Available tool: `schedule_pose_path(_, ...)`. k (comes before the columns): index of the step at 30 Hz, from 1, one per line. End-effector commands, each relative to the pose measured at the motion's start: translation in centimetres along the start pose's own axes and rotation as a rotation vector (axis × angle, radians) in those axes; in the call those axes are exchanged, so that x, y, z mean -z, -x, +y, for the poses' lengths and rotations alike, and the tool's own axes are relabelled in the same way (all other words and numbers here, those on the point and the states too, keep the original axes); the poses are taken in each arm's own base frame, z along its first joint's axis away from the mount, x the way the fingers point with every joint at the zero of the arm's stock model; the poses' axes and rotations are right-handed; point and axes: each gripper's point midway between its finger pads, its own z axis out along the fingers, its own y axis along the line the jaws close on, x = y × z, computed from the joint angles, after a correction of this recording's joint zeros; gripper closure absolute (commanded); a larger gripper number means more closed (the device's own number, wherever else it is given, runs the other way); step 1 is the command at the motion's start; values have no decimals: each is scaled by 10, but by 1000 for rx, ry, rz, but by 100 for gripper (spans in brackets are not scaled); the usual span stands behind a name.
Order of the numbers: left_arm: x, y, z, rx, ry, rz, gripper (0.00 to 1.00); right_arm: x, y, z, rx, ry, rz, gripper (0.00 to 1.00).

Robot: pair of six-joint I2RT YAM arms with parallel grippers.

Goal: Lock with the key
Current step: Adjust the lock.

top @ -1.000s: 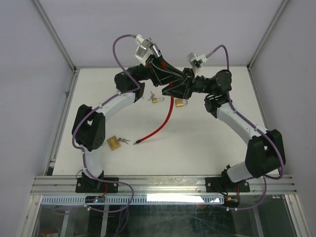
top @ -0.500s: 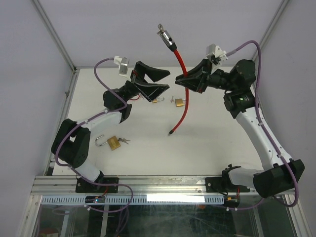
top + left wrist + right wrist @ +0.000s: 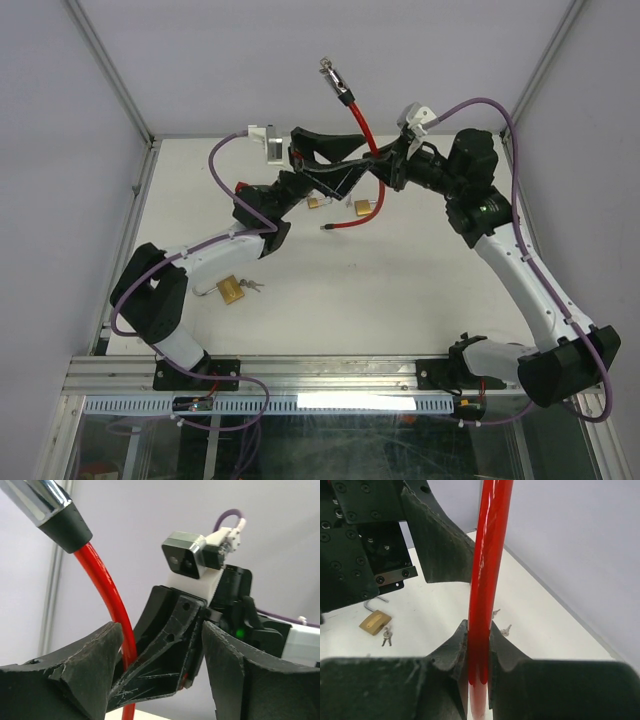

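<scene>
The work surface is a white table (image 3: 420, 290) enclosed by pale walls (image 3: 200, 60) on an aluminium frame. The right gripper (image 3: 479, 630) is raised over the far middle of the table and is clenched on the red cable (image 3: 360, 122) of a cable lock. Both fingers press the cable from either side. From this grip the cable rises to a chrome lock head (image 3: 328, 69), which is high above the table. Below the grip it curves down and to the left, ending in a free tip (image 3: 325, 228); whether the tip touches the table cannot be told. The left gripper (image 3: 161, 630) faces the right gripper from the left with its jaws spread and grasps nothing. The cable passes just beside its left finger (image 3: 95, 660). One brass padlock (image 3: 232, 291) lies at the near left with keys (image 3: 252, 286) beside it. A second padlock (image 3: 365, 208) and a third padlock (image 3: 317, 202) lie under the grippers.
</scene>
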Motion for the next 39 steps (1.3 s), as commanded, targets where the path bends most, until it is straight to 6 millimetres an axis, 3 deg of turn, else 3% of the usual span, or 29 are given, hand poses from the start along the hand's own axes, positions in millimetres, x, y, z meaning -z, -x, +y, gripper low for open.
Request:
schedule_pose_path(1,-24,25,1,-92,50,-110,35,1,21,-3,82,-51,-62,100)
schedule_pose_path(5,-31,13,15,-84,121,-113,36,0,19,0,83,-48,-64,100)
schedule_pose_path(13,-44,12,28,-67,165,-106,37,0,15,7,82,-25,-72,100)
schedule_pose_path(14,-45,11,27,-66,155,-102,42,-1,15,8,79,-20,-72,100)
schedule_pose_path(16,-45,9,23,-67,122,-94,64,0,15,10,74,-10,-74,100)
schedule_pose_path(18,-43,8,20,-61,104,-95,68,1,17,11,70,-9,-79,100)
schedule_pose_path(23,-34,7,19,-42,95,-105,52,3,24,4,32,-44,-95,100)
schedule_pose_path(32,-22,-4,22,-6,97,-75,55,6,29,4,-2,-38,-111,100)
schedule_pose_path(39,-13,-6,41,2,203,-79,51,5,27,4,-1,-31,-107,100)
